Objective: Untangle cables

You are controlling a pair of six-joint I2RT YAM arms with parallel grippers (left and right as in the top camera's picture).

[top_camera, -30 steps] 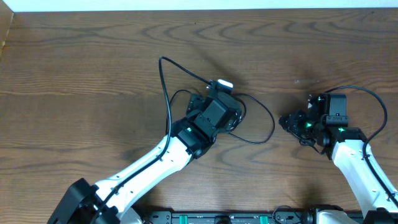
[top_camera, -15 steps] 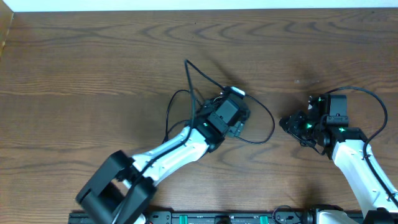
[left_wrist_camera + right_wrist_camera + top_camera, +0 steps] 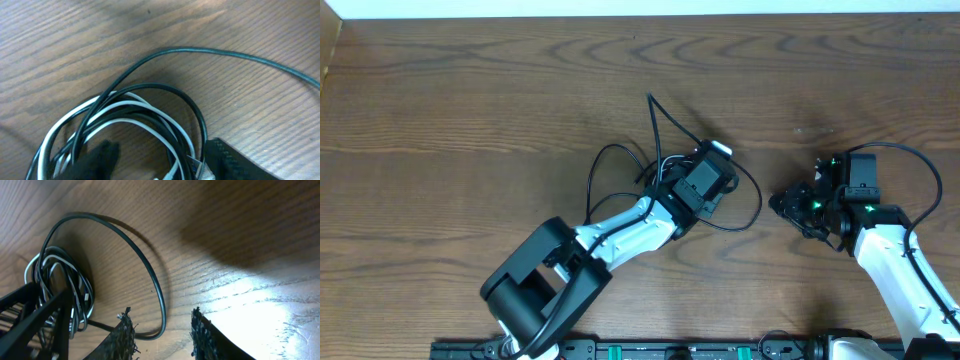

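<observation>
The cables lie in a tangle at mid-table. A black cable loops to the left, and its free end points toward the far edge. A second black loop bulges right. My left gripper sits on top of the knot. In the left wrist view its fingers straddle coils of white cable and black cable, with bare wood showing between them, so the left gripper is open. My right gripper rests just right of the loop, and the right gripper is open and holds nothing.
The wooden table stretches wide on the left and along the back. A pale wall edge runs along the far side. The right arm's own thick black wire arcs above its wrist.
The left gripper moved to the right, while the tangle stayed where it was. The black cable on the left stayed put, and the left jaws narrowed around the coils. The right arm stayed put.
</observation>
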